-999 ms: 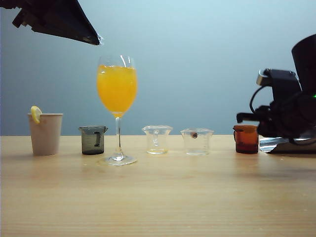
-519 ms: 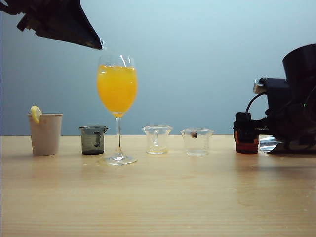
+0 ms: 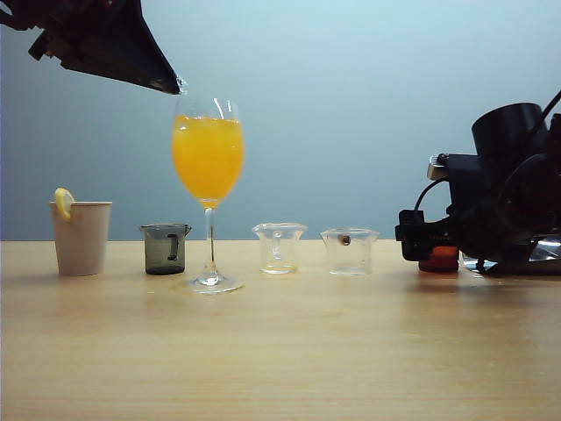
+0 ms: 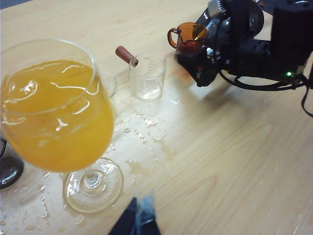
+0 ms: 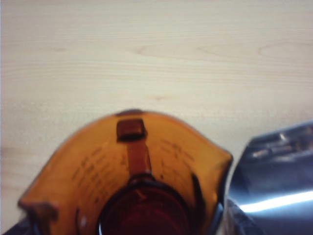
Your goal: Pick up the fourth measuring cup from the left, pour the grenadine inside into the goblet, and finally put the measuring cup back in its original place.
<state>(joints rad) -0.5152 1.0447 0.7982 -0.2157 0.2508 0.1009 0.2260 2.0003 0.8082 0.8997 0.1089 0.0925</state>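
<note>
Our right gripper (image 3: 412, 241), jaws wide, surrounds the amber cup (image 3: 439, 259); our left gripper's (image 4: 139, 220) opening is unclear.

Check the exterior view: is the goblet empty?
No. The goblet has its bowl filled nearly to the rim with orange liquid.
</note>
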